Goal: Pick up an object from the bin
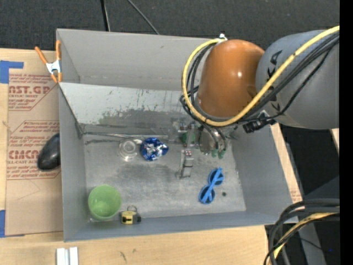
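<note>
Gripper [186, 170] hangs low over bare bin floor [144, 182], its opening impossible to judge, nothing visibly held — the approach step, I judge, with blue glasses [211, 185] just beside it and a crumpled blue ball [153, 148] near; next it must centre over one.

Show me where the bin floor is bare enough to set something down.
Bare: the middle floor between the green cup, the blue glasses and the clear cup. Crowded: the back strip, where the clear cup, a blue-white crumpled thing and the pincer sit close.
</note>
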Motion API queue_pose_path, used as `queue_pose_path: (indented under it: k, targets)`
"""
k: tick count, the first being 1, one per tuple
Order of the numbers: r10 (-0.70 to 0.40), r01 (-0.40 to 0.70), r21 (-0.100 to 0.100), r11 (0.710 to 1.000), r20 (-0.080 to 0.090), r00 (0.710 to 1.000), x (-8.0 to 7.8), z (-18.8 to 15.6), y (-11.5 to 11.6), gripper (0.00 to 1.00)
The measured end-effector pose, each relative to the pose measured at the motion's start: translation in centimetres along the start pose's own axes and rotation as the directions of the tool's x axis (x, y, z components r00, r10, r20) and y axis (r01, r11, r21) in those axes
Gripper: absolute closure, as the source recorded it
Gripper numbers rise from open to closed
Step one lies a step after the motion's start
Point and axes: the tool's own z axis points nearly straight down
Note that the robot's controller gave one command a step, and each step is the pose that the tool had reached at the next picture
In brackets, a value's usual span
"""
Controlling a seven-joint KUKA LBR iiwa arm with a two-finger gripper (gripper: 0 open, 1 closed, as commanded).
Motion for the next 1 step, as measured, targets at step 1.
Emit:
queue_pose_path:
  k: [1]
  targets:
    - [0.153,-0.153,0.001,0.988,-0.005,0.988,-3.05,10.03,5.07,0.0]
